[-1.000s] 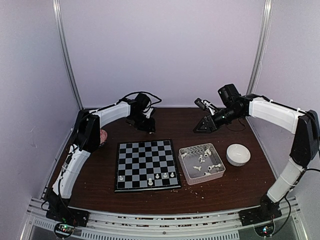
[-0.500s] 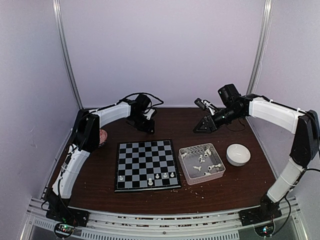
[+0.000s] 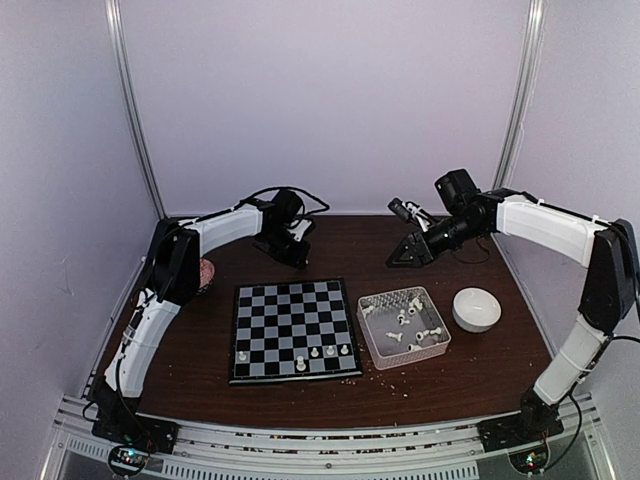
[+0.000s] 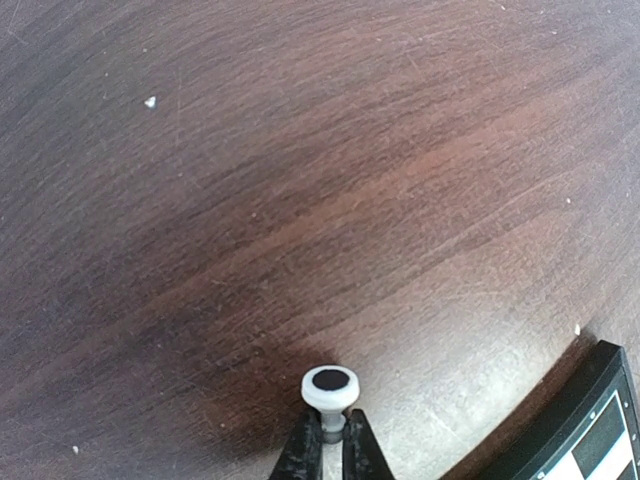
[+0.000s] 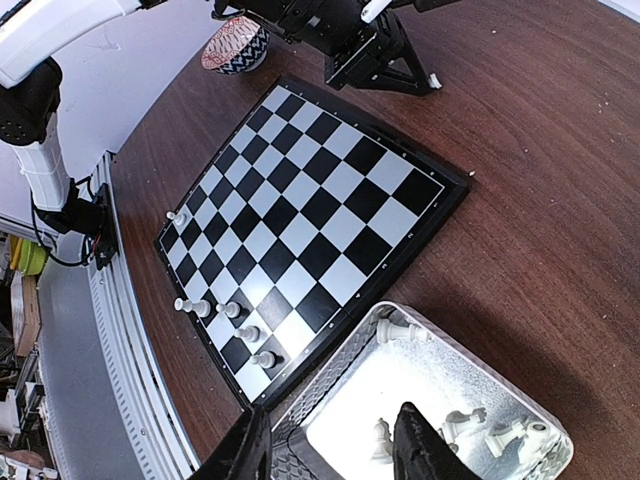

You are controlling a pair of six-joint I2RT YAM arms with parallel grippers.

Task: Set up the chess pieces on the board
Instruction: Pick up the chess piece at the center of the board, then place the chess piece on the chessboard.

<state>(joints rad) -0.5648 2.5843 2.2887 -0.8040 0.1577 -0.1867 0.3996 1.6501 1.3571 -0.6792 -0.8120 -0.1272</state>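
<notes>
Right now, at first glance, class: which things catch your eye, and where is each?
The black-and-white board sits mid-table with a few white chess pieces along its near edge. More lie loose in the clear tray to its right. Behind the board, the left claw pinches one piece.

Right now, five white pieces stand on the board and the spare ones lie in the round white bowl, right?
Not quite: the top external view shows the spare pieces lying in the clear tray, not the white bowl. Five pieces do stand on the board.
</notes>
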